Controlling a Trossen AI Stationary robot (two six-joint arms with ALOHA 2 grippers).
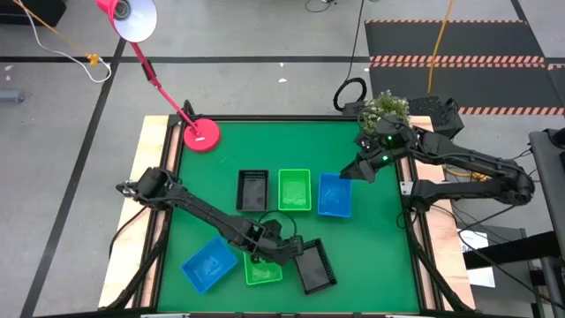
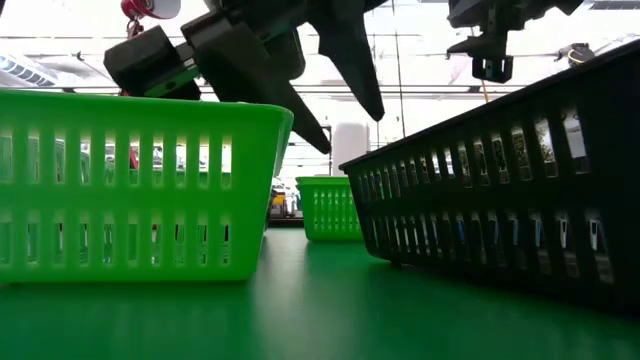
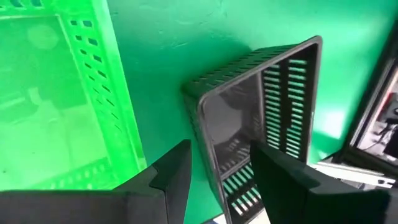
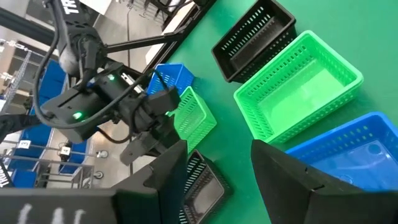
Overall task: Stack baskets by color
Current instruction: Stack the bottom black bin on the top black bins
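Observation:
Three baskets stand in a row at mid-table: black (image 1: 252, 190), green (image 1: 294, 190), blue (image 1: 335, 194). Three more rest on their bases near the front edge: blue (image 1: 209, 262), green (image 1: 262, 269), black (image 1: 314, 265). My left gripper (image 1: 290, 252) hangs open over the gap between the near green basket (image 2: 130, 190) and the near black basket (image 3: 261, 124). Its fingers straddle the black basket's long wall (image 3: 208, 134) from above without touching it. My right gripper (image 1: 353, 170) is open and holds nothing, above the far corner of the mid-table blue basket (image 4: 348, 149).
A pink lamp stands with its round base (image 1: 201, 135) at the table's far left. A small plant (image 1: 386, 106) sits at the far right corner. Bare green table (image 1: 380, 256) lies to the right of the near black basket.

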